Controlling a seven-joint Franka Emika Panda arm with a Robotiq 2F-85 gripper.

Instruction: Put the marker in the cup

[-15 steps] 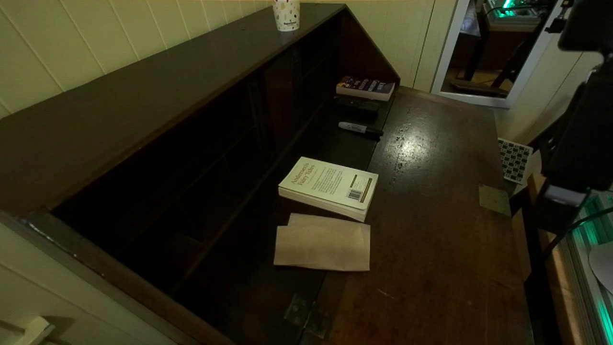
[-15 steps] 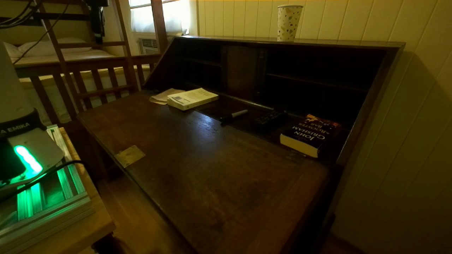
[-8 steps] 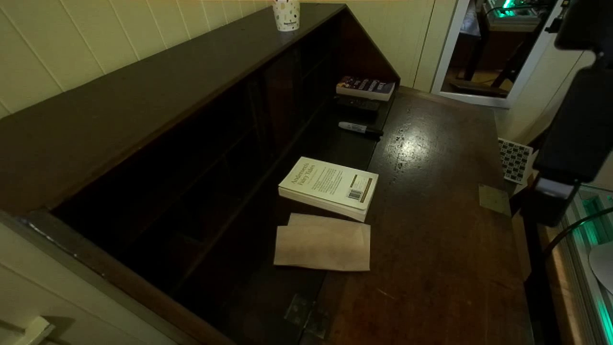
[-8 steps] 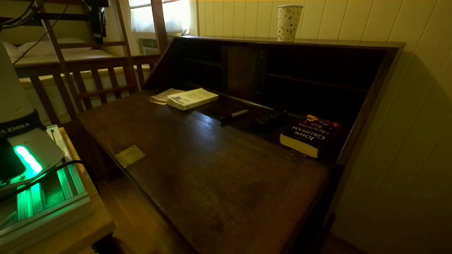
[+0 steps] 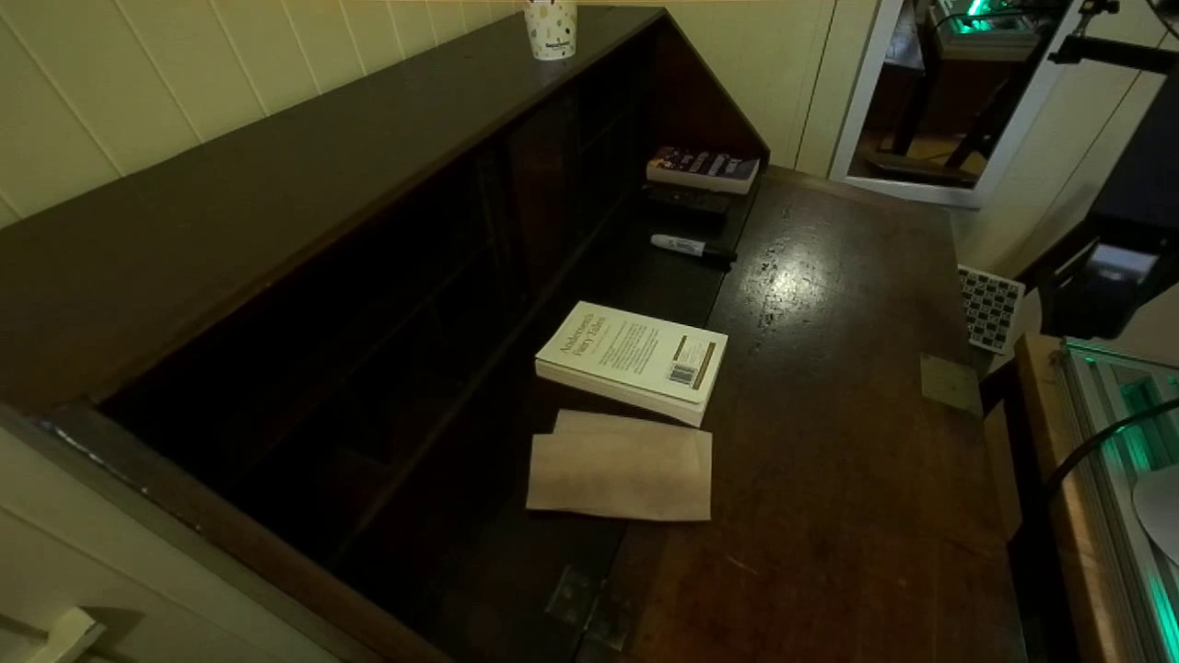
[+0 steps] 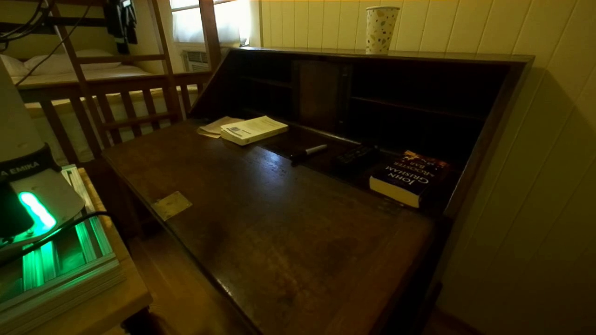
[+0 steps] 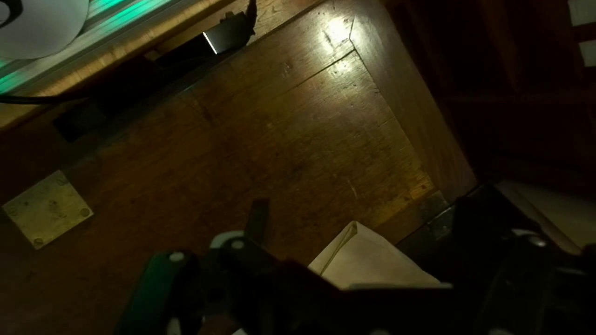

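The marker, dark at one end with a pale grey barrel, lies on the dark inner strip of the desk; it shows in both exterior views (image 5: 693,249) (image 6: 309,153). The cup, white with coloured specks, stands upright on the desk's top ledge in both exterior views (image 5: 553,32) (image 6: 381,30). In the wrist view my gripper (image 7: 365,216) has its dark fingers wide apart, with nothing between them, above the desk and folded paper. Marker and cup are outside the wrist view. A dark part of my arm or gripper hangs at the right edge of an exterior view, away from both.
A white book (image 5: 636,359) and folded brown paper (image 5: 622,470) lie on the desk (image 5: 829,479). A dark remote-like object (image 6: 356,156) and a dark book (image 6: 409,179) lie on the marker's other side. Dark cubbyholes rise behind, under the ledge.
The dark arm part at an exterior view's right edge has shifted up and outward and turned. The dark part at the other view's top left has shifted a little. Marker and cup have not moved.
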